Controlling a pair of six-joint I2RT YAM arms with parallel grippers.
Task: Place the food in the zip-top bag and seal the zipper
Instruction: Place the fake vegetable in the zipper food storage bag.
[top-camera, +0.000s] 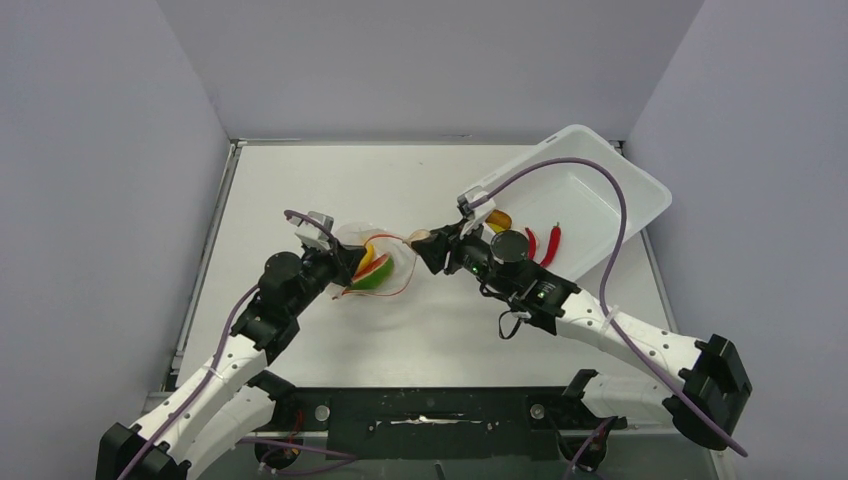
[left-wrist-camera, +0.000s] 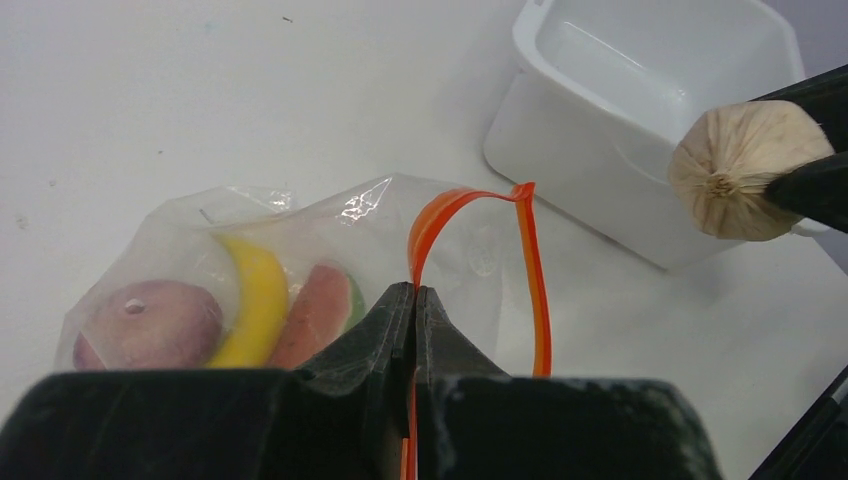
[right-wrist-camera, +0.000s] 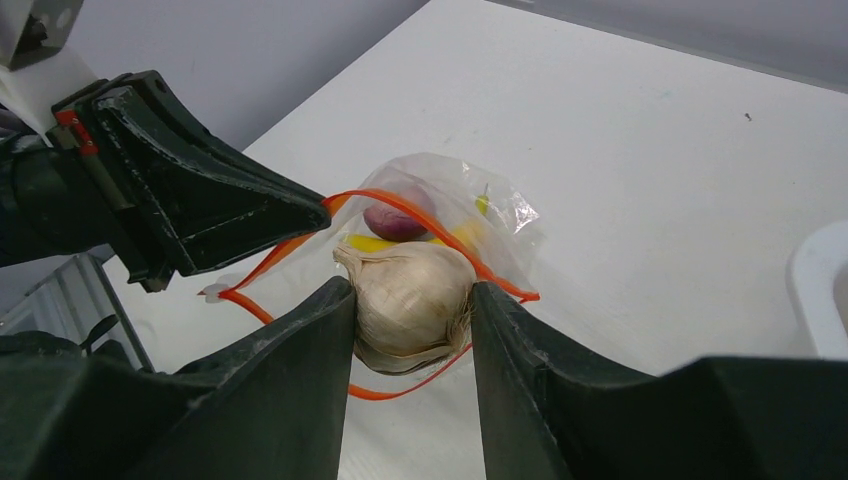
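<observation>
Both clamp: left end effector (left-wrist-camera: 413, 292) thin orange zipper (left-wrist-camera: 537, 285), right end effector (right-wrist-camera: 412, 290) papery garlic (right-wrist-camera: 408, 305).

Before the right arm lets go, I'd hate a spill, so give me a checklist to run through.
1. The left gripper shut on the zipper: ok.
2. Mouth of the zip-top bag held open in a loop: ok.
3. The right gripper closed around the garlic: ok.
4. The garlic above the mouth: not ok, it is off to one side.
5. The banana and watermelon slice inside the bag: ok.
6. The chilies bagged: not ok, they lie in the bin.
</observation>
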